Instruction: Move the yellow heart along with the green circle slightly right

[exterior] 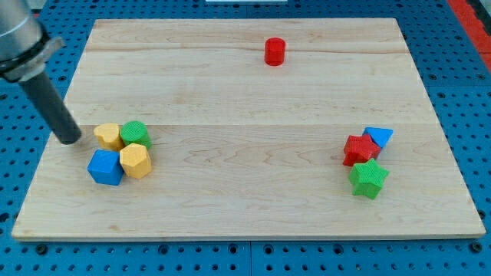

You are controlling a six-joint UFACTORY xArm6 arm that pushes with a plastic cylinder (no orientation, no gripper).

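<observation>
The yellow heart point(108, 136) lies at the view's left, touching the green circle point(136, 133) on its right. My tip point(70, 140) stands just left of the yellow heart, with a small gap between them. A yellow hexagon point(135, 160) and a blue cube point(105, 167) sit directly below the heart and circle, packed against them.
A red cylinder point(275, 51) stands near the view's top centre. At the view's right a red star point(359, 149), a blue triangle point(379, 137) and a green star point(368, 179) form a cluster. The wooden board point(245, 100) rests on a blue pegboard.
</observation>
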